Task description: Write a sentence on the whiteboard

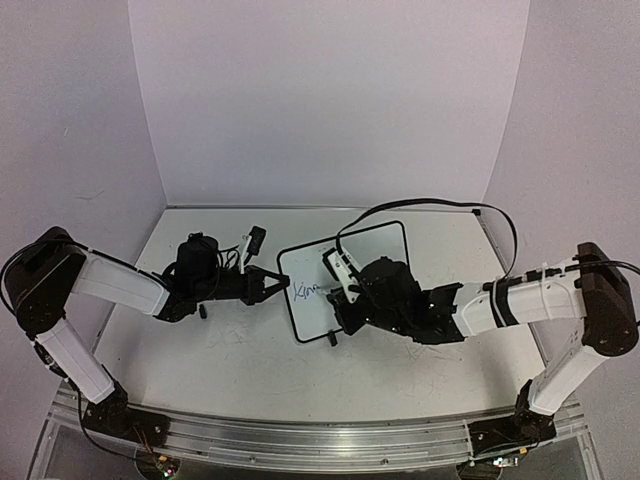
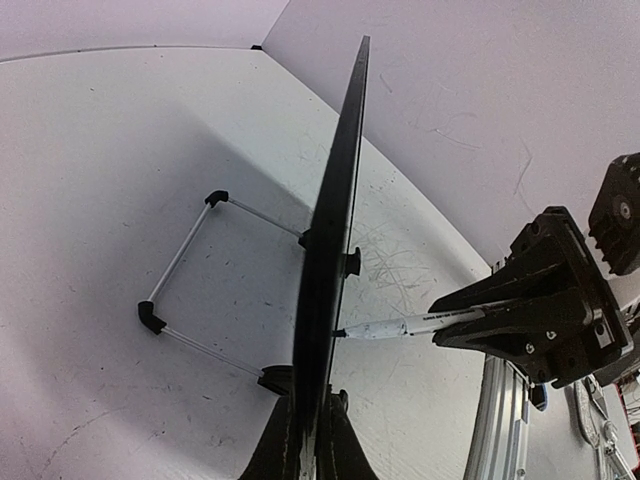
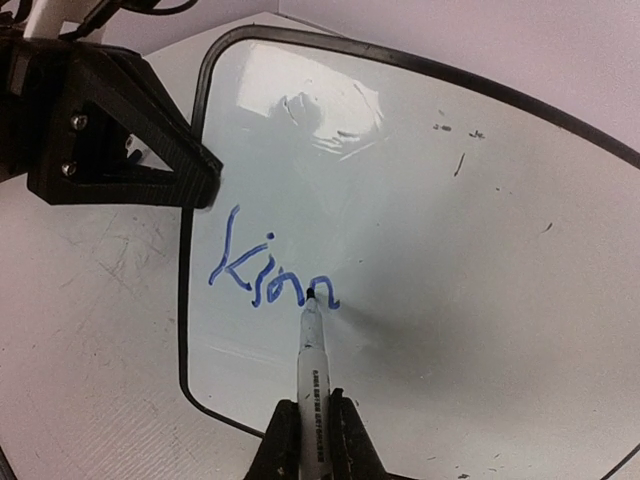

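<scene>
The whiteboard (image 1: 375,248) stands tilted mid-table; it appears edge-on in the left wrist view (image 2: 335,230) and face-on in the right wrist view (image 3: 450,230). My left gripper (image 1: 273,282) (image 2: 312,410) is shut on its left edge. My right gripper (image 1: 345,305) (image 3: 312,405) is shut on a white marker (image 3: 312,350) (image 2: 400,326) whose tip touches the board. The sentence (image 3: 270,272) (image 1: 305,289) reads "Kin" plus a further looped stroke in blue, near the board's left edge.
The board's wire stand with black feet (image 2: 185,270) sticks out behind it. A black cable (image 1: 420,203) arcs over the board's right side. An aluminium rail (image 1: 320,440) runs along the near table edge. Walls enclose the back and sides.
</scene>
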